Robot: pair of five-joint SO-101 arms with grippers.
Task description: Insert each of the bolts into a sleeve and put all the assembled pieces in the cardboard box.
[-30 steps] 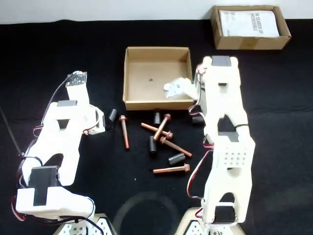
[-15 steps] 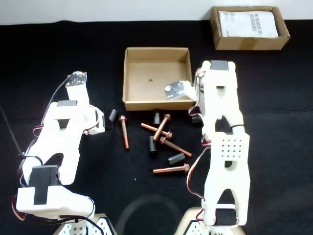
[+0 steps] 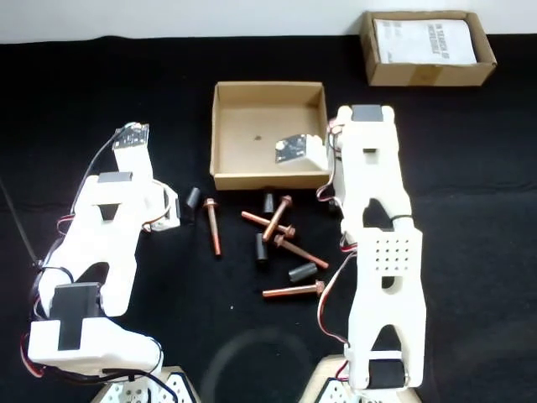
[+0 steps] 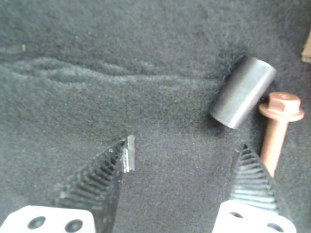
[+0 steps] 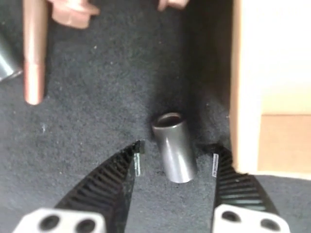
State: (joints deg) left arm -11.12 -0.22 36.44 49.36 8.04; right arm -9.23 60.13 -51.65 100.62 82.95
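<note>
Hanging low over the black tabletop (image 3: 126, 75), the left end effector (image 4: 184, 148) stands wide apart and holds nothing. Just beyond its fingertips lies a grey sleeve (image 4: 243, 91) on its side, with a copper bolt (image 4: 277, 124) next to it, the bolt's flanged head close to the sleeve's end. Further right, in front of the cardboard box (image 3: 268, 179), 4 loose bolts (image 3: 294, 291) and 3 loose sleeves (image 3: 303, 272) lie scattered, 2 of those bolts crossing each other. At the box's right front corner, the right end effector (image 5: 176, 158) is spread with 1 jaw on each side of a dark sleeve (image 5: 175, 153), small gaps showing at both sides. That sleeve lies on the cloth just beside the box's outer wall.
</note>
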